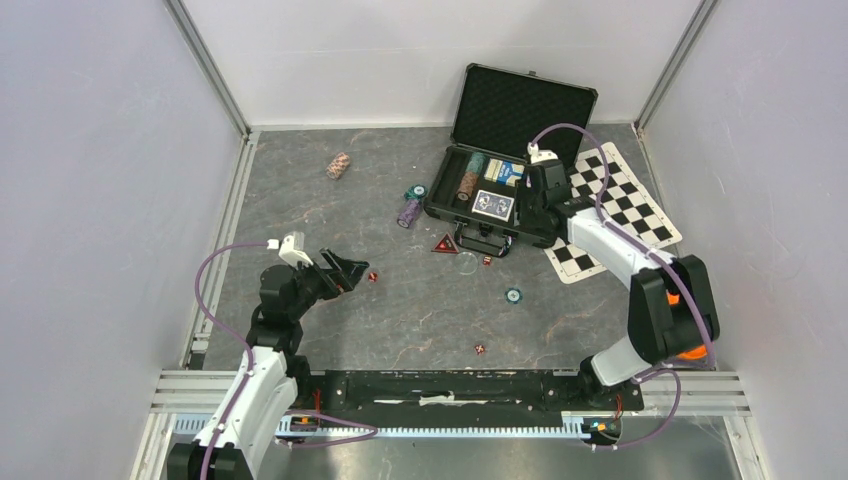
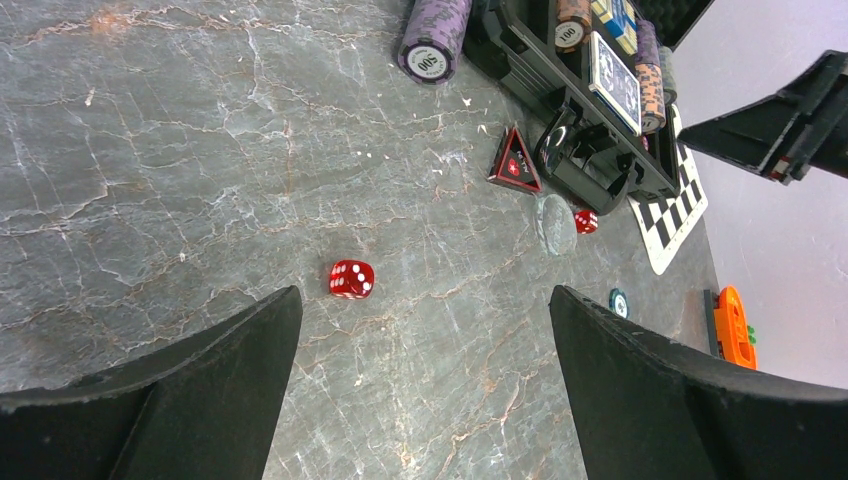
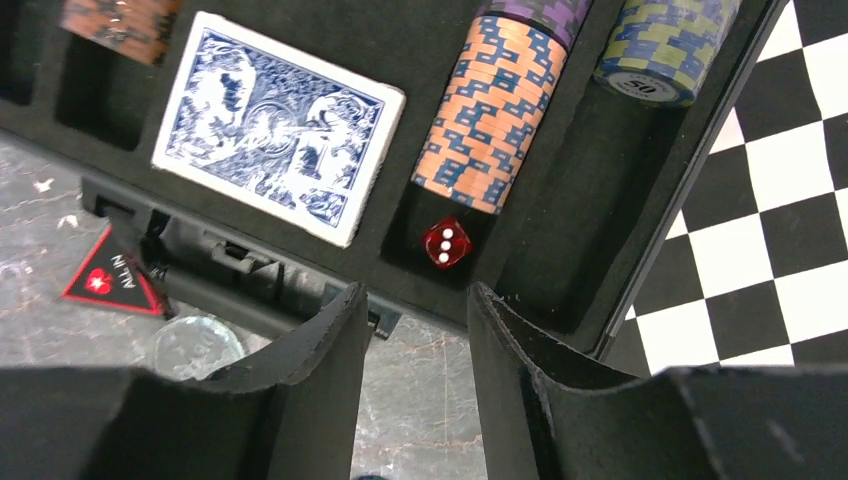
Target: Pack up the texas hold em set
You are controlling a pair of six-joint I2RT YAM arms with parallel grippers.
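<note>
1. Black foam-lined case (image 1: 525,100), overhead view: it stands open at the far centre of the table (image 1: 300,200), lid up, with a blue deck (image 1: 493,204) in its tray. Packing is judged partly done. A chip stack (image 1: 339,165), a purple stack (image 1: 408,212), the red triangular marker (image 1: 445,243) and several dice lie loose on the table. The right arm reaches forward with its wrist bent down, placing the right gripper (image 1: 527,215) over the case's near right corner. The left arm is folded low, and the left gripper (image 1: 350,270) points at a red die (image 1: 372,276) just beside it.

2. Left wrist view: the jaws are spread wide and hold nothing. The red die sits on the table ahead of the fingers (image 2: 200,380), nearer one than the other and touching neither. Next move, as judged: advance and lower until the die lies between the fingertips, then close — a small target, so centring matters.

3. Right wrist view: the jaws stand partly apart with an empty gap. A second die (image 3: 446,243) rests in a case slot at the end of the orange-and-blue chip stack (image 3: 490,110), apart from both fingers. The blue deck lies in the neighbouring compartment. Step in hand, as judged: depositing this die — it appears complete. Next: lift clear of the case and move to another loose piece; the red die by the case handle is nearest.
</note>
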